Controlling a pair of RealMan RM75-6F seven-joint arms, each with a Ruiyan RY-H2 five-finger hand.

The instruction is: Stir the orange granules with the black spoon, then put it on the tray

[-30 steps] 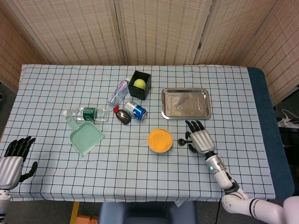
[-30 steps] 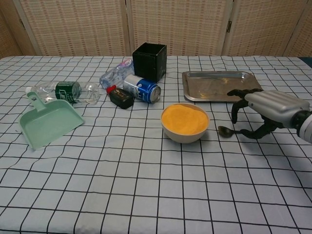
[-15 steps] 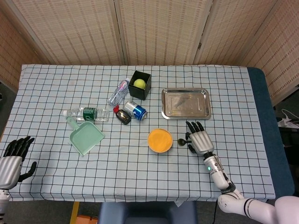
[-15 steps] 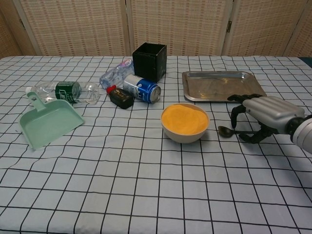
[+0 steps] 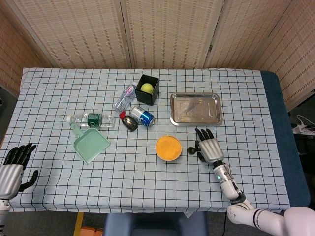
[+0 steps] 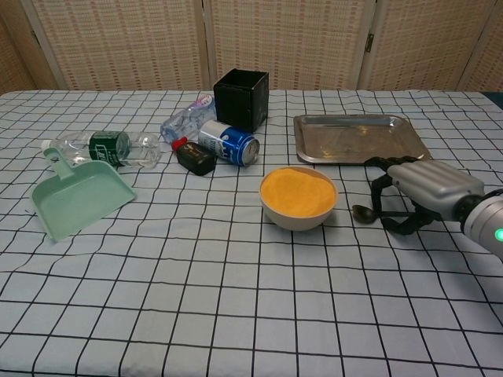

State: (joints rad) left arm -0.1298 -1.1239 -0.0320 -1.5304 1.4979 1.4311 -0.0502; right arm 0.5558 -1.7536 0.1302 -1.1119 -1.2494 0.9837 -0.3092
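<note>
The right hand (image 6: 416,196) rests low on the checked tablecloth (image 6: 204,267) just right of the bowl of orange granules (image 6: 298,196), its dark fingers (image 6: 383,188) curled down around the handle of the black spoon (image 6: 365,212). The spoon lies on the cloth between the bowl and the hand, its round head pointing left toward the bowl and apart from it. The fingers and thumb appear closed around the handle, though whether they actually press it cannot be told for certain; the spoon head still touches the table. In the head view the same hand (image 5: 208,146) sits near and slightly right of the tray's near edge.

The metal tray (image 6: 357,140) stands just beyond the right hand, flat on the cloth, to the right of the bowl and farther back.

The left hand (image 5: 14,169) shows only in the head view, at the near left edge of the table, holding nothing, with its fingers apart and pointing level toward the far side of the table.

Farther left on the table lie a blue can (image 6: 228,142) on its side, a small dark bottle with a red cap (image 6: 192,156) just beside it, two clear plastic bottles (image 6: 106,147) lying down, and a green dustpan (image 6: 76,197). A black square box (image 6: 241,100) stands behind the can; the head view shows a yellow-green ball (image 5: 146,88) inside it.
</note>
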